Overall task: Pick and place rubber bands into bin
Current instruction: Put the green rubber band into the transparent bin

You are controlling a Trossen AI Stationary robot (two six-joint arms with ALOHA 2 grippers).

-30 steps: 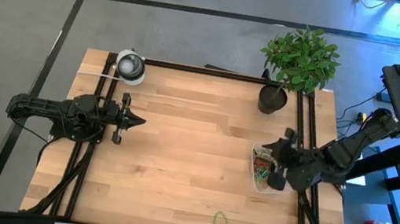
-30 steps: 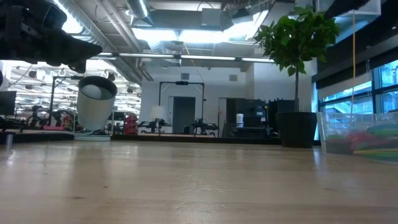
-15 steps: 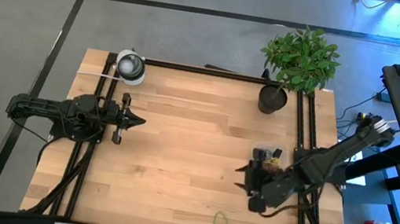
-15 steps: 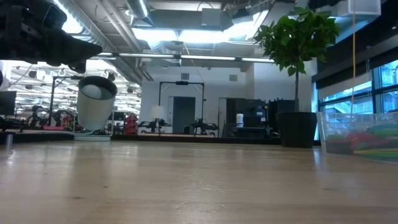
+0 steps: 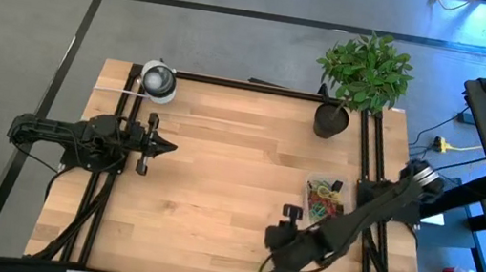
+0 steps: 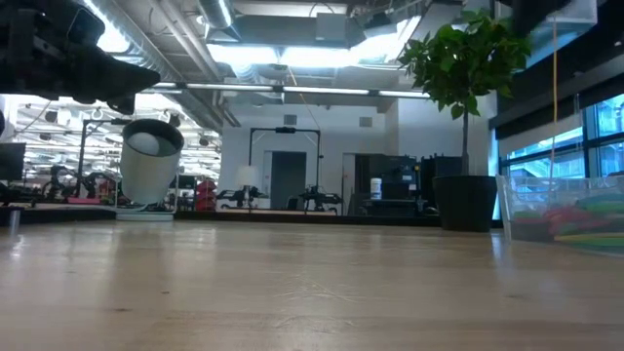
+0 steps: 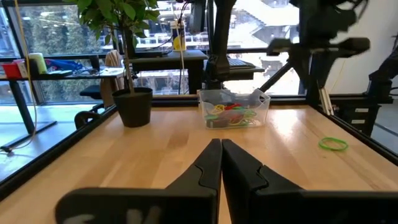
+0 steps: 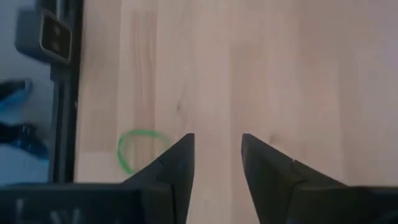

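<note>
One green rubber band [image 8: 140,150] lies flat on the wooden table near its near edge; the left wrist view shows this band [image 7: 334,144] too. My right gripper [image 8: 217,142] hovers open over the table, pointing steeply down, the band just beside one finger and nothing between the fingers. In the high view the right gripper [image 5: 271,261] covers the band. The clear bin [image 5: 322,198] holds several coloured rubber bands and stands at the table's right side. My left gripper [image 5: 164,146] waits shut and level at the table's left.
A potted plant [image 5: 343,112] stands at the far right corner and a white-and-grey lamp [image 5: 159,80] at the far left corner. Black frame rails [image 5: 369,145] run along the table's sides. Bare wood lies between the two arms.
My right gripper has left the place over the bin and swung toward the table's near edge and leftward, sinking and tipping more steeply down, and has ended over the green rubber band. The bin and the band have stayed where they were.
</note>
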